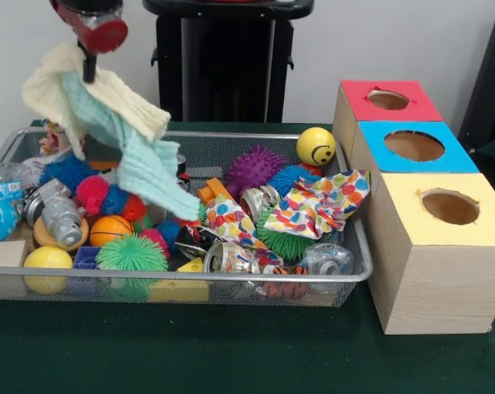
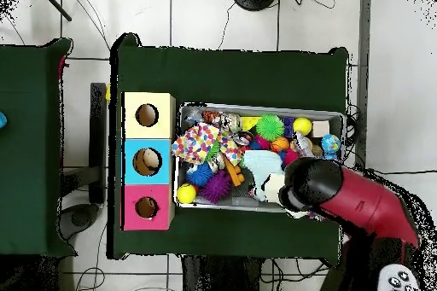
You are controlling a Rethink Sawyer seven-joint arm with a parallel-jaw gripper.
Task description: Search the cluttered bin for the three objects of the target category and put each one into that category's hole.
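My gripper (image 1: 89, 71) hangs above the left part of the wire bin (image 1: 231, 279), shut on a cream knitted cloth (image 1: 62, 86). A light teal cloth (image 1: 140, 160) hangs with it, and its lower end trails down onto the toys. From overhead, the arm's head (image 2: 305, 187) hides the gripper, while the teal cloth (image 2: 263, 165) and cream cloth (image 2: 273, 189) show beside it. A polka-dot cloth (image 1: 321, 201) lies in the bin's right part, and a second one (image 1: 231, 220) lies near the middle. Three boxes with round holes stand to the right: red (image 1: 391, 100), blue (image 1: 415, 146) and yellow (image 1: 450, 207).
The bin holds spiky balls, a smiley yellow ball (image 1: 316, 146), an orange ball (image 1: 109, 230), crushed cans (image 1: 62, 220) and blocks. In the overhead view the boxes (image 2: 147, 161) stand left of the bin rim (image 2: 256, 107). Green cloth covers the table (image 1: 231, 353).
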